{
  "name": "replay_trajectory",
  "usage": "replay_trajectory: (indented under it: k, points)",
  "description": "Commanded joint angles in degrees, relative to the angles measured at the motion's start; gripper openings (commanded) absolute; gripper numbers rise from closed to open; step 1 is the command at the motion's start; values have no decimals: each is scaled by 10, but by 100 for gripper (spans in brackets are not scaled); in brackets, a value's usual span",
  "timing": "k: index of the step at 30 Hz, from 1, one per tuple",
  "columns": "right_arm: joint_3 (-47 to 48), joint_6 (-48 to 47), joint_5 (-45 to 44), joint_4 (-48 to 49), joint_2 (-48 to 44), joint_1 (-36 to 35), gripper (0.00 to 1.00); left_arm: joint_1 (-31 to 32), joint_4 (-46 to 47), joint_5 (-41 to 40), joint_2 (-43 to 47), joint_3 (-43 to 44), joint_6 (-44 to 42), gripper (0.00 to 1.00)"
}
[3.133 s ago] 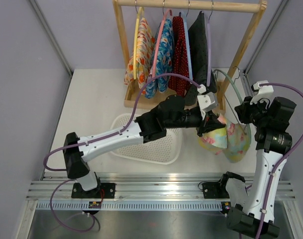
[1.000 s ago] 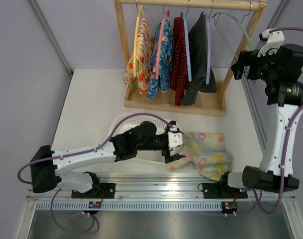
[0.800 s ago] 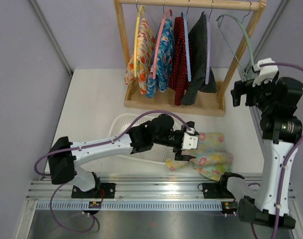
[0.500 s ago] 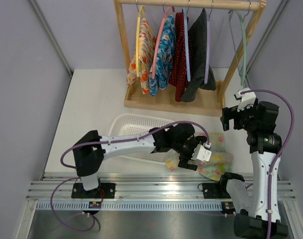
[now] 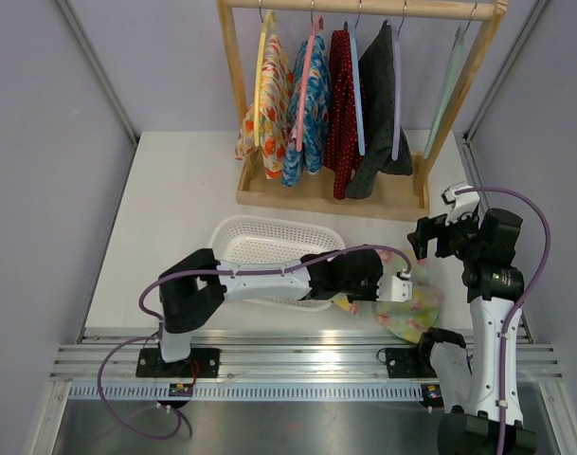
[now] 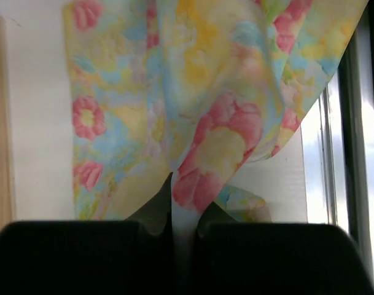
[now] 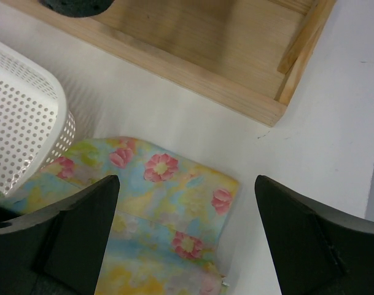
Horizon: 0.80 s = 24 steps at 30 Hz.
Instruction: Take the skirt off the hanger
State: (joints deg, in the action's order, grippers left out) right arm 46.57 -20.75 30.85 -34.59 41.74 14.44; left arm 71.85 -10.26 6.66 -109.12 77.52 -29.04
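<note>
Pastel-flowered, crumpled on worktop: clamps skirt in left gripper, holds right gripper spread wide above it.

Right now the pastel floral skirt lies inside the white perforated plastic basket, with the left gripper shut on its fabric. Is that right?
Not quite. The pastel floral skirt is not inside the white perforated plastic basket. It lies on the white table beside the basket, as the right wrist view shows. The left gripper is indeed shut on its fabric.
</note>
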Motion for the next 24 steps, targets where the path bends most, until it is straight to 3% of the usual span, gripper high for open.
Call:
replay_trajectory:
  k: [1,6,13,19,24]
  points:
    - [6,17,-12,36,-8,8,99,7,96,-4,92,-7,61,0]
    - [11,52,-83,56,-10,14,99,7,120,-27,201,-52,136,0]
    - [8,80,-145,76,-6,19,99,1,61,-242,364,-66,195,0]
    - [6,83,-149,81,-3,21,99,-72,-34,-240,462,-52,221,0]
    - [4,84,-149,81,-3,24,99,-167,-42,-197,512,-122,210,0]
